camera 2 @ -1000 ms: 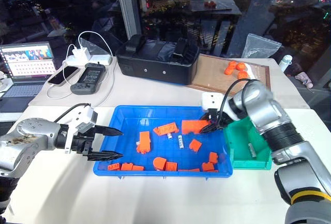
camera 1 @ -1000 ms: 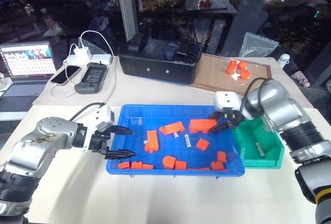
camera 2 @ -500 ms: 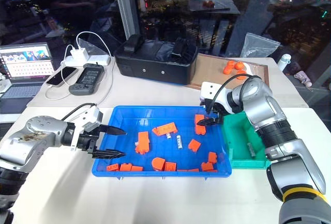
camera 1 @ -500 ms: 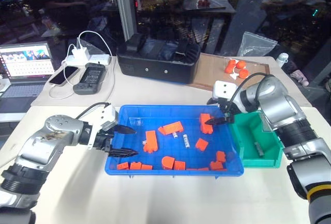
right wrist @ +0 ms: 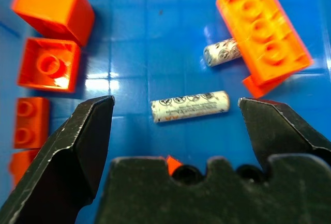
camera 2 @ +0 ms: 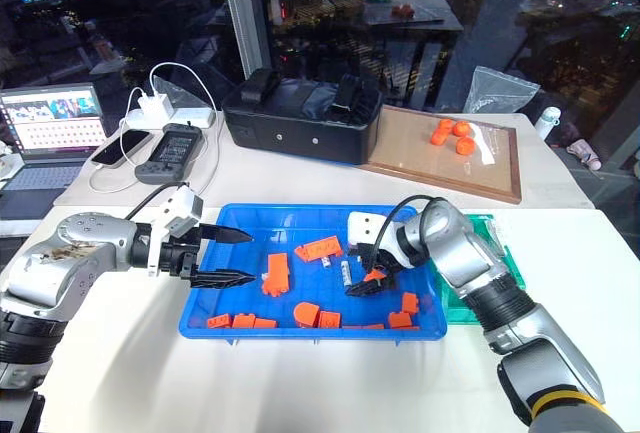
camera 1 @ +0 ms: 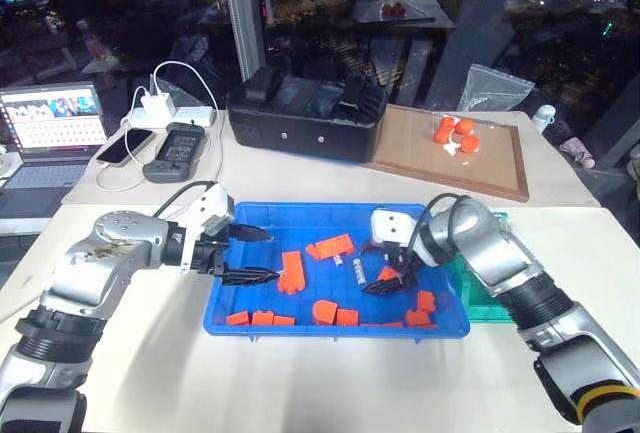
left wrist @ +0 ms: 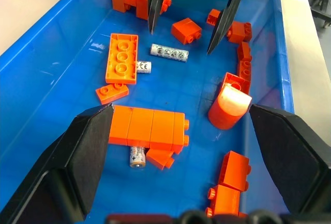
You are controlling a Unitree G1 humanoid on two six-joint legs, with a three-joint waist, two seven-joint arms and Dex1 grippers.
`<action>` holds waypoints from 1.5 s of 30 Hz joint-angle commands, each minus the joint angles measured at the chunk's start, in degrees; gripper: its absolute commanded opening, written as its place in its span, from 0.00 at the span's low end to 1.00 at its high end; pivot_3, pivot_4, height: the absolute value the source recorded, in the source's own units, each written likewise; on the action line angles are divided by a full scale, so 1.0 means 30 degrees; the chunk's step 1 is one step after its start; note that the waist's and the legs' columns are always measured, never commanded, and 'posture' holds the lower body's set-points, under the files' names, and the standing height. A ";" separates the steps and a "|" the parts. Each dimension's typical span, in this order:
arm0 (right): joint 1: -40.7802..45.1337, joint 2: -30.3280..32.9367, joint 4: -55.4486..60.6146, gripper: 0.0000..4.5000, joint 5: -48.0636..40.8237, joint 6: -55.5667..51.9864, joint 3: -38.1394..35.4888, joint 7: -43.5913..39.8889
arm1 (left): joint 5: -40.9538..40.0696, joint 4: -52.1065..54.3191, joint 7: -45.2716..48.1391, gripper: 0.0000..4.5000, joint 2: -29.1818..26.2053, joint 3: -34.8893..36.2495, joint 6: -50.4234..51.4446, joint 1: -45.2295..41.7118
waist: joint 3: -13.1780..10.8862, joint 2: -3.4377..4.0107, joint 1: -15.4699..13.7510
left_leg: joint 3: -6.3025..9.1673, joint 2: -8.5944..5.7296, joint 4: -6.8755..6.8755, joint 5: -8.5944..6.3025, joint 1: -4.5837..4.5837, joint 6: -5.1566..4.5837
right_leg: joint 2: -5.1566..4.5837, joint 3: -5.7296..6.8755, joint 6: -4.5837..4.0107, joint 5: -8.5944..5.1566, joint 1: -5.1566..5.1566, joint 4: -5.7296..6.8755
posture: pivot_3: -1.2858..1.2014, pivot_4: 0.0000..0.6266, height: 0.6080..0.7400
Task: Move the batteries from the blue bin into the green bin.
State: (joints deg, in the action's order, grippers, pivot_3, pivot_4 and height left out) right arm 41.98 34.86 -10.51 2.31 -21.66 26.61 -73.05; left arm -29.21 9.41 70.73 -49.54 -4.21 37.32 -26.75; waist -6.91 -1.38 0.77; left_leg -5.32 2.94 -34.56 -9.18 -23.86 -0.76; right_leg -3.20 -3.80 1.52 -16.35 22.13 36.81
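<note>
right gripper (right wrist: 170,105): wide, empty | battery (right wrist: 190,106) lies crosswise between its fingers, apart from both | advice: drop straight down, close on its two ends, avoid the block (right wrist: 264,32) beyond | left gripper (camera 1: 250,256): wide, empty

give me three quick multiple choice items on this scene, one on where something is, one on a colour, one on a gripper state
1. Where does the long battery lie?
A. in the blue bin
B. in the green bin
C. on the wooden board

2. What colour are the blocks in the blue bin?
A. yellow
B. orange
C. white

3. How is the right gripper?
A. shut on a battery
B. shut on a block
C. open, holding nothing

Answers:
1 A, it rests on the blue floor between the right gripper's spread fingers.
2 B, every block in the bin is orange.
3 C, the right wrist view shows both fingers wide apart either side of the battery.
</note>
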 commanded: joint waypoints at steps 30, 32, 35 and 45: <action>-0.1818 0.9519 0.0961 0.55 -0.0963 -0.0123 -0.6911 -0.0645 | 0.0454 -0.3292 0.0748 1.00 0.3446 -0.0946 -0.1668 -0.4240 | 0.0000 0.0019 -0.0285 | -0.0032 -0.0015 -0.0016 -0.0011 -0.0047 -0.0016 | -0.0008 0.0015 0.0011 -0.0008 -0.0004 -0.0037 | 0.52 0.24 1.00; -0.3041 0.9663 0.0881 0.55 -0.0697 0.0580 -0.6719 -0.0477 | 0.0595 -0.3434 0.0974 1.00 0.3438 -0.1066 -0.1814 -0.4246 | 0.0005 0.0027 -0.0122 | -0.0030 -0.0012 -0.0020 -0.0011 -0.0044 -0.0017 | -0.0005 -0.0001 0.0013 -0.0008 -0.0001 -0.0034 | 0.52 0.24 1.00; -0.3710 0.9122 0.0227 0.66 -0.0339 0.1270 -0.6556 0.0321 | 0.0613 -0.3169 0.1173 1.00 0.3147 -0.1049 -0.1678 -0.3904 | 0.0009 0.0054 0.0104 | -0.0017 -0.0012 -0.0023 -0.0011 -0.0035 -0.0018 | 0.0001 -0.0015 0.0017 -0.0009 -0.0001 -0.0018 | 0.52 0.24 1.00; 0.1605 0.7113 0.0187 1.00 -0.1264 -0.0188 -0.6152 -0.0470 | 0.1324 -0.2254 0.1008 1.00 0.1573 -0.0844 -0.1662 -0.2685 | -0.0023 0.0159 0.0253 | 0.0038 -0.0016 -0.0038 -0.0010 -0.0011 -0.0019 | 0.0003 -0.0057 0.0036 -0.0015 0.0003 -0.0008 | 0.52 0.24 1.00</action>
State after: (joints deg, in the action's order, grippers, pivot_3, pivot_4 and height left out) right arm 43.13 57.65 -12.91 0.82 -20.38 8.99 -73.85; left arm -26.49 1.36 74.27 -43.66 -7.89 33.42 -34.64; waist -6.98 -0.90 1.53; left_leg -5.19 2.92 -34.67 -9.21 -23.86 -0.81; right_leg -3.17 -3.98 1.62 -16.39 22.14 36.79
